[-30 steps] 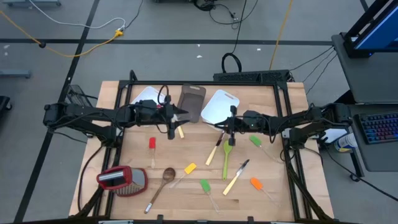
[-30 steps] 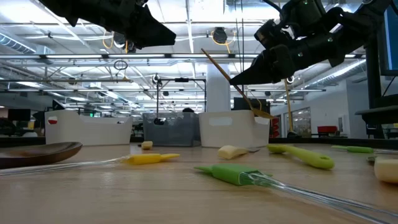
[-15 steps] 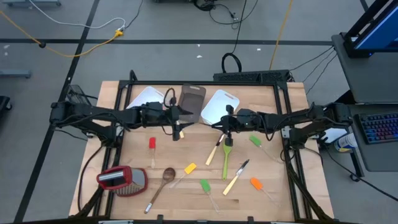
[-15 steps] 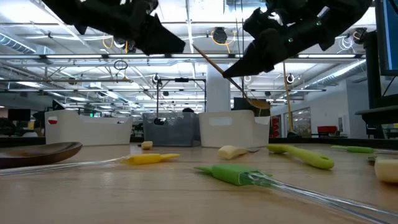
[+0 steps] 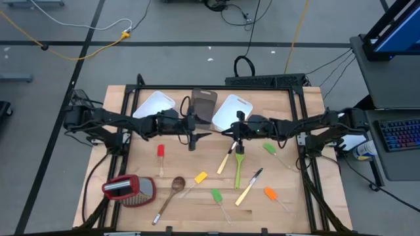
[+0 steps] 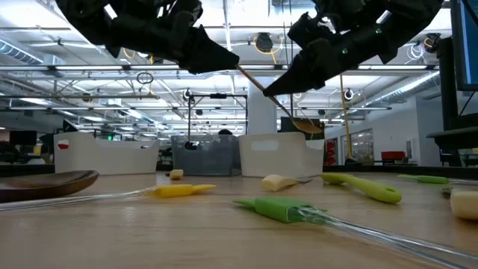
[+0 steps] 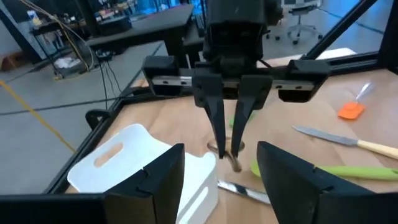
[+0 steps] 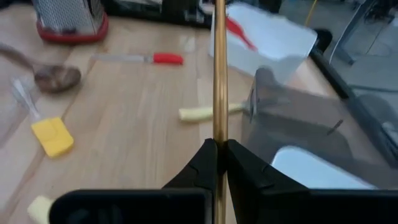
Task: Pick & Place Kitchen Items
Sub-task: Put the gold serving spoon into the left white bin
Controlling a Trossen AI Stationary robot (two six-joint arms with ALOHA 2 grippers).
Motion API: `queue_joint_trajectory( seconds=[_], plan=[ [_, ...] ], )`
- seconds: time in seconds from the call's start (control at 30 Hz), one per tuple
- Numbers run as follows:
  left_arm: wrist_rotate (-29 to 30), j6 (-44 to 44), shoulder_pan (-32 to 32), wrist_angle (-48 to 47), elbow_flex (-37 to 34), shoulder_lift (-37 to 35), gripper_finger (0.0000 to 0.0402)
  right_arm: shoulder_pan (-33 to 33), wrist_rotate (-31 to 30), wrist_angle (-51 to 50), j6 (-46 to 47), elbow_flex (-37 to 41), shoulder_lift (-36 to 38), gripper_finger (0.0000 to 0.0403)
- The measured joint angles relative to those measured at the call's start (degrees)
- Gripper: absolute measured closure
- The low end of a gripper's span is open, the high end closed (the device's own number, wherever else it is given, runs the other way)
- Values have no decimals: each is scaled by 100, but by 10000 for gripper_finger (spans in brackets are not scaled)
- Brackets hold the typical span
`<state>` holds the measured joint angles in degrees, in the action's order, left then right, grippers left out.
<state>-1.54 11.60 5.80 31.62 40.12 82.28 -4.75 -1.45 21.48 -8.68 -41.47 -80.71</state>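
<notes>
My right gripper [image 5: 237, 134] [image 6: 274, 87] is shut on a thin wooden spoon [image 6: 287, 104], held in the air over the middle of the table. My left gripper [image 5: 200, 134] [image 7: 221, 183] faces it from the table's left, open, with the spoon handle's end between its fingers. The spoon handle's free end [image 6: 241, 69] points at the left gripper [image 6: 224, 60] and stops between its fingers. Other kitchen items lie flat on the wood: a green spoon [image 5: 239, 167], a pale-handled knife [image 5: 249, 187], a yellow spatula [image 5: 199, 178] and a second wooden spoon [image 5: 172, 190]. My right gripper pinches the wooden spoon's handle [image 8: 219, 127], about midway along it, between its two fingers. The fingers come from the table's right, slanting a little downward. The spoon is lifted clear and tilted: its bowl [image 6: 308, 125] hangs lower on the right arm's side, the handle rising toward the left gripper.
Two white tubs [image 5: 154, 103] [image 5: 230, 113] and a dark tub [image 5: 203, 105] stand along the far edge. A metal grater with a red top [image 5: 128, 190] lies near left. Red [image 5: 160, 152], green [image 5: 216, 196] and orange [image 5: 270, 193] spatulas are scattered across the near half.
My left gripper has travelled toward the table's right and sunk, closing in on the spoon handle's free end. My right gripper has shifted a little toward the table's left and upward with the spoon, which stays tilted and clear of the table.
</notes>
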Motion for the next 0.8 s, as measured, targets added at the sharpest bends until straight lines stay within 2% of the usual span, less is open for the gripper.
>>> queue_joint_trajectory(
  seconds=[0.6, 0.8],
  plan=[
    [-15, 53, 0, 546, -2, 227, 239, -3, 2, 335, -97, 4, -1, 390],
    [-338, 176, 0, 628, 6, 225, 271, -15, 1, 518, -157, 6, -1, 390]
  ],
)
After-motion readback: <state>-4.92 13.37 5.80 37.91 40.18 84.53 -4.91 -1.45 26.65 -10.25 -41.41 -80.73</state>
